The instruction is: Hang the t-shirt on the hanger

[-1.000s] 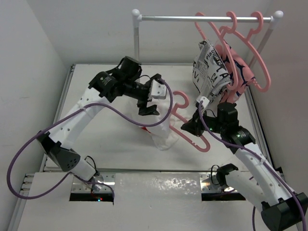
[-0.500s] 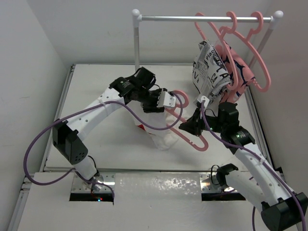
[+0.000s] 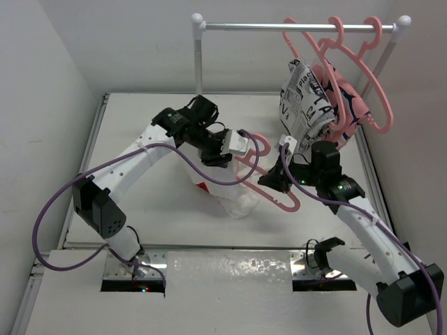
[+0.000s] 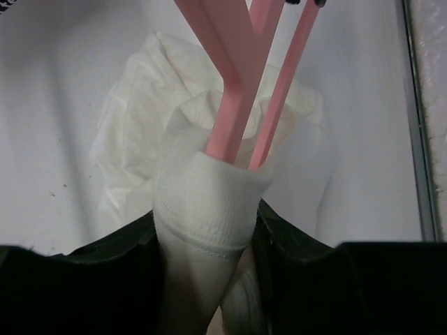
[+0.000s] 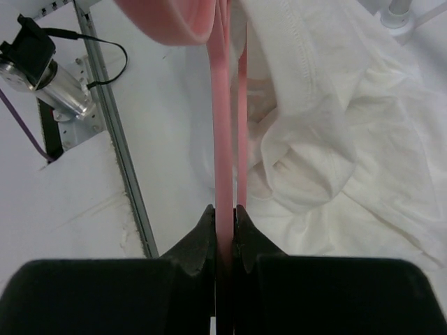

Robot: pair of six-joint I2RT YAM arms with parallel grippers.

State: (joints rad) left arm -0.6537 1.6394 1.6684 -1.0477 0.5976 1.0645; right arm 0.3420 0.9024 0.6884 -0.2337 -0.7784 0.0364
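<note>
In the top view, the t-shirt (image 3: 236, 194) lies bunched on the table (image 3: 167, 216), in the middle of the frame, with its red patch at its left side. One t-shirt only. The hanger (image 3: 288, 199) stands just right of it, and its long axis goes from the hook at upper left to the shoulder at lower right. The left gripper (image 3: 234, 148) is at the upper end of the t-shirt and is the nearer one to the cloth. The right gripper (image 3: 274, 179) is at the hanger. On the rack (image 3: 237, 26), at the upper right, I count two more pink hangers. One carries a newsprint shirt (image 3: 304, 98), and a pink shirt (image 3: 347, 105) hangs behind it.

In the left wrist view, the ribbed collar of the t-shirt (image 4: 202, 202) fills the narrow gap between the two dark fingers (image 4: 105, 262), so they pinch it. The hanger (image 4: 234, 77) comes down from the top of the frame and goes inside the neck opening, straight ahead of the fingers. I judge the next move must draw the collar along this axis.

In the right wrist view, the right gripper (image 5: 225, 222) is clamped tight on a thin bar of the hanger (image 5: 223, 132). The t-shirt (image 5: 342, 146) lies at the right of it.
</note>
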